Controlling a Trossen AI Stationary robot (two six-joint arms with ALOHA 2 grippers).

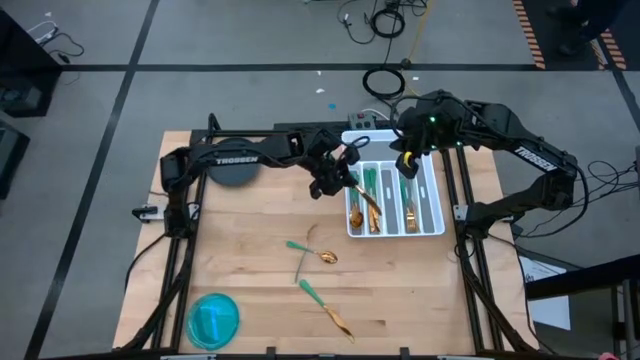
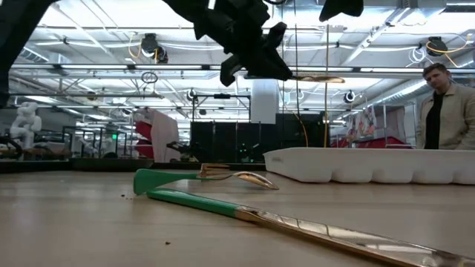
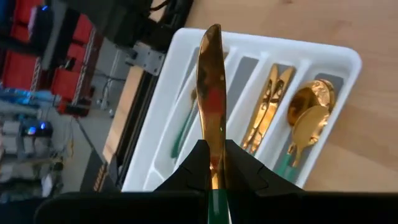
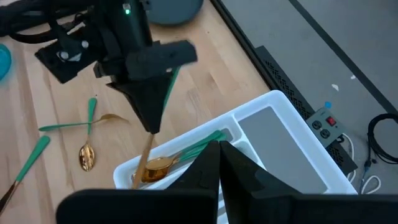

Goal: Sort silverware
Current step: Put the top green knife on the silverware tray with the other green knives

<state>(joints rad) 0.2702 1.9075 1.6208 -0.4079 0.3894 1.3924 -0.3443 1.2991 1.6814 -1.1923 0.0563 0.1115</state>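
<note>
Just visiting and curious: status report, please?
Left gripper shut on knife, above tray. Right gripper shut, empty, over tray. Path clear.

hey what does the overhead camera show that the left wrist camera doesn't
Only the high view: the blue bowl at the table's near left corner, three pieces of silverware still loose on the wood, a spoon, a fork and a knife, and the right gripper, shut and empty, over the tray's far end.

Closer in the left wrist view: the left gripper shut on the held knife at its teal handle, gold blade pointing forward.

Both: the white tray with gold pieces sorted in its compartments, and that knife above it.
</note>
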